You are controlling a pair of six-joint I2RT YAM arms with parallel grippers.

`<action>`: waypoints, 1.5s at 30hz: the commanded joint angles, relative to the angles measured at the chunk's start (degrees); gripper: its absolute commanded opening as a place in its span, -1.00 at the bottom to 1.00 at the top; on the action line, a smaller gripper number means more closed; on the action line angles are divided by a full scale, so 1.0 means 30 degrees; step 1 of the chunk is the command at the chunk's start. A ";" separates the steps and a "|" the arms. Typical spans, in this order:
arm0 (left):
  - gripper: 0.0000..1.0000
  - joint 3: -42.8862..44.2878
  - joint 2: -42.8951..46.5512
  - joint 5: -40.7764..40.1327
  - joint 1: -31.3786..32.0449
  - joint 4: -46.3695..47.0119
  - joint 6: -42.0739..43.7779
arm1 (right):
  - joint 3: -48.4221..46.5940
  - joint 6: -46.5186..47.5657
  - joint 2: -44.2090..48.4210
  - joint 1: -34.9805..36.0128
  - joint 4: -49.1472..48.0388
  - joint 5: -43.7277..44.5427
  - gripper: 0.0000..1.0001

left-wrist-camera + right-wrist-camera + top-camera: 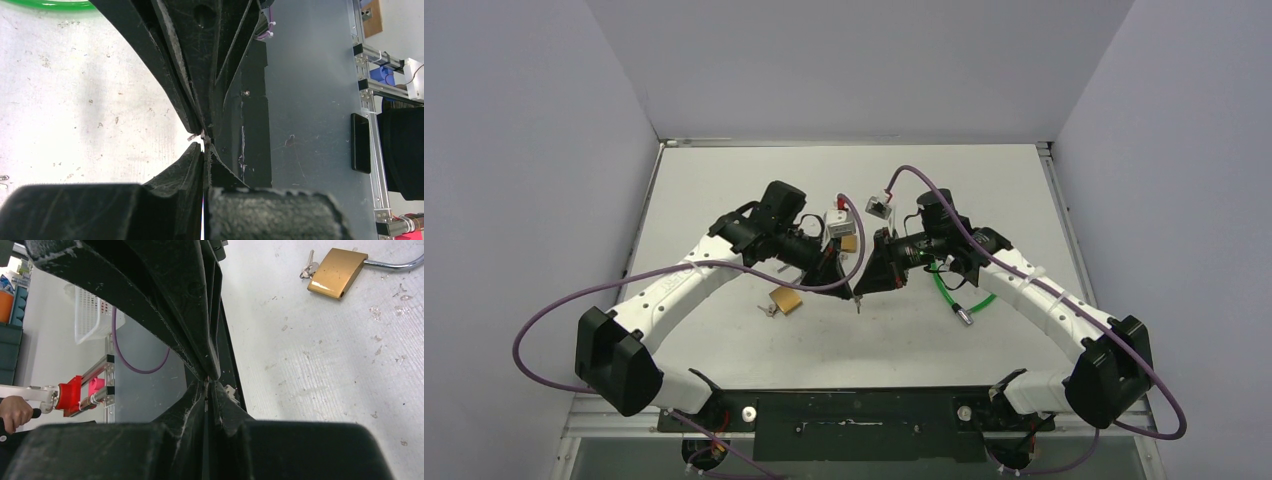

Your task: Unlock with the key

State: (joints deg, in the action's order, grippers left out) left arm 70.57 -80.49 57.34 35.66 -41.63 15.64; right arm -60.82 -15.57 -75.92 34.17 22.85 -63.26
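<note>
The left gripper (844,283) and the right gripper (865,287) are brought tip to tip above the middle of the table (724,200). Both pairs of jaws are seen pressed together in the wrist views, with no gap left between the fingers. A slim key (858,304) is seen at the spot where the tips meet. In the top view its long axis runs near to far, and its free end is pointed toward the near edge. Which gripper has hold of it cannot be told, and how far it is tipped downward cannot be judged either.

The brass padlock (337,272) is laid flat on the table, to the left of the grippers and slightly nearer, well clear of the key. Its silver shackle (395,264) is extended from the end turned toward the grippers, and a small bunch of spare keys (307,271) is lying just beside the opposite end. A green cable (972,300) is looped on the table to the right, under the right arm.
</note>
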 commanded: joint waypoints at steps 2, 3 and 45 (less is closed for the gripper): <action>-0.90 0.0756 0.0558 0.0368 -0.0657 0.1144 -0.0553 | 0.0351 -0.0385 0.0301 0.0029 -0.1622 -0.0291 -1.00; -0.70 0.0563 0.0683 0.0299 -0.0837 0.1843 -0.1324 | 0.0380 -0.0703 0.0454 -0.0021 -0.2004 0.0024 -1.00; 0.29 0.2882 -1.0579 -1.8691 0.6186 1.5997 -1.9887 | 0.3376 -1.1762 1.1457 -0.4638 0.7943 3.3072 -1.00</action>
State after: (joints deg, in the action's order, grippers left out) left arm 71.31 -106.74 2.72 52.10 8.91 -39.75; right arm -51.35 -45.95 -44.60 20.60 41.80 30.85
